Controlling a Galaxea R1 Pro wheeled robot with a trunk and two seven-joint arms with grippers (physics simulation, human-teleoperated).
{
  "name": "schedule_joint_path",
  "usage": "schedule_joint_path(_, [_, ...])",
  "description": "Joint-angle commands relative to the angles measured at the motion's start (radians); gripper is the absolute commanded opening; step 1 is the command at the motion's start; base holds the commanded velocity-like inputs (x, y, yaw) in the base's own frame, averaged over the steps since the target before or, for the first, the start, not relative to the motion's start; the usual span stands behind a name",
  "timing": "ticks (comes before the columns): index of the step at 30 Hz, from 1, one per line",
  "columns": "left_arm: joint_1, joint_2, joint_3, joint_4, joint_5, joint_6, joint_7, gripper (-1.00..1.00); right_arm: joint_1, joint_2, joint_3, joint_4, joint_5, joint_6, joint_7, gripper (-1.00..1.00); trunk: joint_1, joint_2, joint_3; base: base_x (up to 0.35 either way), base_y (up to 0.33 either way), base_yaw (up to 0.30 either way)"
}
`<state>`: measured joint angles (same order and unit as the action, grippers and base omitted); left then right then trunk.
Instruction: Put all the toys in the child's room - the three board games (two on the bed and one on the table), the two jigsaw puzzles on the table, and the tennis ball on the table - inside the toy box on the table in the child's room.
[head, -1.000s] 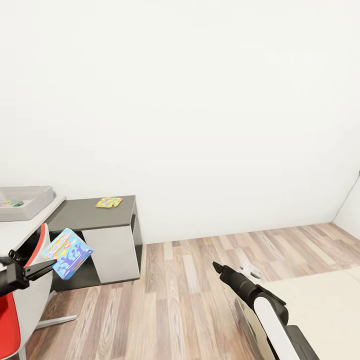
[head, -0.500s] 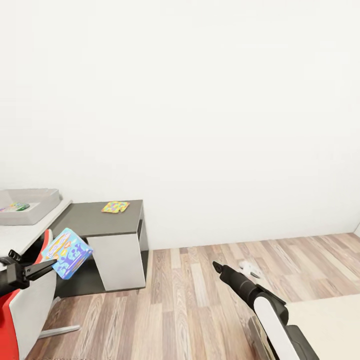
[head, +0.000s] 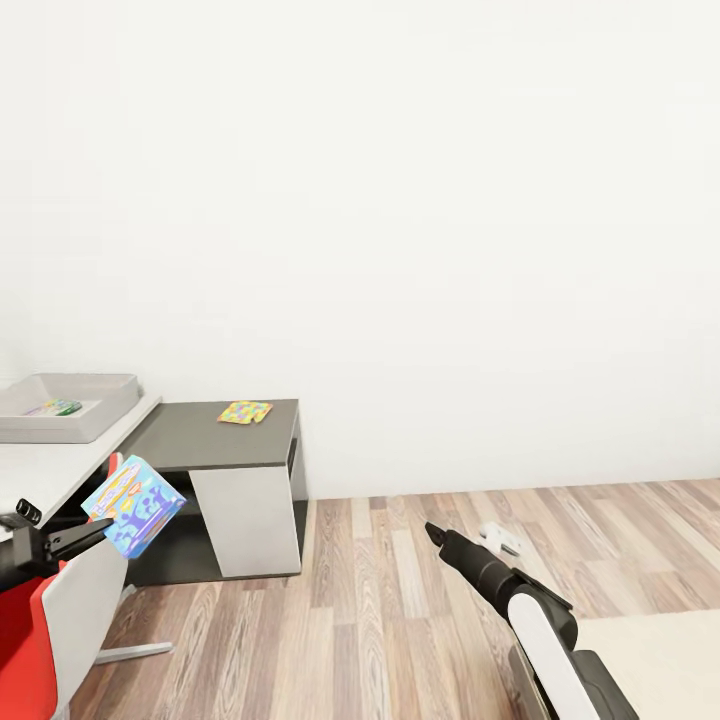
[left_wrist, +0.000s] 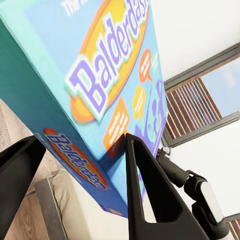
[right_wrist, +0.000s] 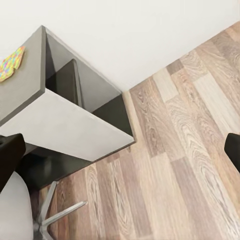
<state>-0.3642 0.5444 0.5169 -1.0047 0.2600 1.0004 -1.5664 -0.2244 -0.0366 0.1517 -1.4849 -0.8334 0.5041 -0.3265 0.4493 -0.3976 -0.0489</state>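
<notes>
My left gripper (head: 100, 527) is shut on a blue "Balderdash" board game (head: 135, 505), held tilted in the air at the left, in front of the table (head: 40, 468). In the left wrist view the two black fingers (left_wrist: 145, 185) clamp the board game (left_wrist: 100, 75) by its edge. The grey toy box (head: 85, 410) stands on the table with something colourful lying inside. One jigsaw puzzle (head: 245, 411) lies flat on the lower dark grey unit (head: 200, 445). My right gripper (head: 434, 532) hangs open over the wood floor with nothing between its fingers (right_wrist: 10, 160); the jigsaw puzzle (right_wrist: 11, 64) shows there too.
A red-and-white swivel chair (head: 50, 620) stands right under my left arm, its metal foot (head: 135, 652) on the floor. A small white object (head: 500, 538) lies on the planks. The cream bed (head: 660, 660) fills the lower right corner. A plain white wall is ahead.
The whole picture has shifted: table, toy box and dark unit drift rightward and the bed slides down to the corner, so the camera has moved. Both arms keep their pose.
</notes>
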Motion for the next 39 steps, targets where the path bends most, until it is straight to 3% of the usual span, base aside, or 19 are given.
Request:
schedule_joint_path(1, [-0.001, 0.000, 0.000, 0.000, -0.001, 0.011, -0.004, -1.00, -0.001, -0.001, 0.003, -0.004, -0.010, 0.001, -0.010, 1.00, 0.001, -0.002, -0.002, 0.000, 0.000, 0.002])
schedule_joint_path(9, [-0.001, 0.001, 0.000, 0.000, -0.001, 0.011, -0.004, -1.00, 0.011, -0.020, 0.062, -0.098, -0.011, 0.053, 0.021, 1.00, 0.001, -0.002, -0.002, 0.000, 0.000, 0.000])
schedule_joint_path(11, [-0.001, 0.002, 0.001, 0.000, -0.001, 0.011, -0.004, -1.00, 0.009, -0.020, 0.066, -0.102, -0.011, 0.091, 0.066, 1.00, 0.001, -0.002, -0.002, 0.000, 0.000, 0.000])
schedule_joint_path(14, [-0.001, 0.004, 0.003, 0.000, 0.000, 0.011, -0.004, -1.00, 0.005, -0.021, 0.064, -0.106, -0.011, 0.140, 0.222, 1.00, 0.001, -0.002, -0.002, 0.000, 0.000, 0.000])
schedule_joint_path(18, [-0.001, 0.004, 0.003, 0.000, 0.001, 0.011, -0.004, -1.00, 0.002, -0.023, 0.053, -0.107, -0.010, 0.155, 0.370, 1.00, 0.001, -0.002, -0.002, 0.000, 0.000, 0.000])
schedule_joint_path(28, [-0.001, 0.003, 0.006, -0.001, 0.001, 0.011, -0.004, -1.00, 0.005, -0.023, 0.029, -0.106, -0.009, 0.147, 0.399, 1.00, 0.001, -0.002, -0.002, 0.126, 0.013, 0.022])
schedule_joint_path(39, [-0.001, 0.002, 0.002, -0.001, 0.001, 0.011, -0.004, -1.00, 0.006, -0.020, 0.015, -0.106, -0.008, 0.146, 0.397, 1.00, 0.001, -0.002, 0.002, 0.294, 0.020, 0.253])
